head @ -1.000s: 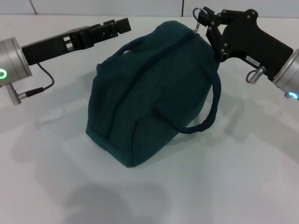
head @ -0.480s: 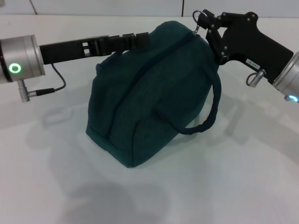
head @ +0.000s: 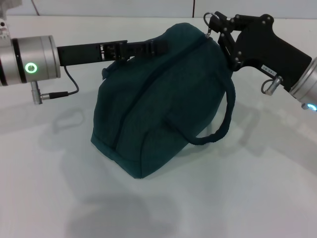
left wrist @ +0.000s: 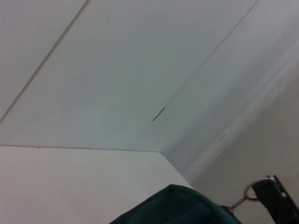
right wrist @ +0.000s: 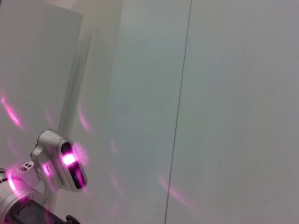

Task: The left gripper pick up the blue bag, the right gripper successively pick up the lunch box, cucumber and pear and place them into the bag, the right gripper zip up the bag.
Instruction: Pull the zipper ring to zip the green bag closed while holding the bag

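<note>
Teal fabric blue bag (head: 163, 99) zipped; right hand (head: 218, 25) clamped on ring pull, left hand (head: 158, 45) grip unclear.

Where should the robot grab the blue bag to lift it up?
Best by the padded loop handle hanging down the blue bag on the robot's right side. It arcs clear of the fabric, leaving a gap for a finger to slip through, so an end effector coming from that side could probably close around it.

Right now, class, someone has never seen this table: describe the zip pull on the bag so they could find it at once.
Start at the blue bag in the middle of the white table. Follow its zip line up to the far top corner, where the right gripper meets it. There the zip pull, a small silver ring, is the only shiny metal on the dark fabric.
</note>
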Available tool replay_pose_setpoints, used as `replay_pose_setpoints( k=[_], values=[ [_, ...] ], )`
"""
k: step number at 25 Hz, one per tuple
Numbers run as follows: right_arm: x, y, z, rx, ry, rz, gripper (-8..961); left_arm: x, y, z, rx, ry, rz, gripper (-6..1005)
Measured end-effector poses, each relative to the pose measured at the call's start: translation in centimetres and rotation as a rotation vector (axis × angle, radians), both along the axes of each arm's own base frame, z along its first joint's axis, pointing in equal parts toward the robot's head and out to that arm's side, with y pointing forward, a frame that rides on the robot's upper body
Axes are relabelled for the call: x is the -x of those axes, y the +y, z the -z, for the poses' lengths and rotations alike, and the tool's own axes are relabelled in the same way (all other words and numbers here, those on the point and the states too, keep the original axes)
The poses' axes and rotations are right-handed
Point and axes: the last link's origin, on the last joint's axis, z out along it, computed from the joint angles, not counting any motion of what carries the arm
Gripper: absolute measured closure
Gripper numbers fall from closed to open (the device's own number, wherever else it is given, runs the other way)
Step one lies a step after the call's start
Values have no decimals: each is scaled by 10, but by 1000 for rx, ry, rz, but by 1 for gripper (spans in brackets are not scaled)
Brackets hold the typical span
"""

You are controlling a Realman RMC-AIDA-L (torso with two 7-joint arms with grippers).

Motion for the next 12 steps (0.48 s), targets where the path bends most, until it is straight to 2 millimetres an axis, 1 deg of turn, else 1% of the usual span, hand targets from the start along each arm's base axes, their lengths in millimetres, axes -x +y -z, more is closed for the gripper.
replay_pose_setpoints(
  k=[4, 12],
  values=[
    [-1, -1, 0, 1, 2, 1, 937, 1, -1, 1, -4, -2, -4, 278],
    [-4, -2, 0, 1, 4, 7, 937, 1, -4, 3, 9, -2, 4, 453]
  ],
)
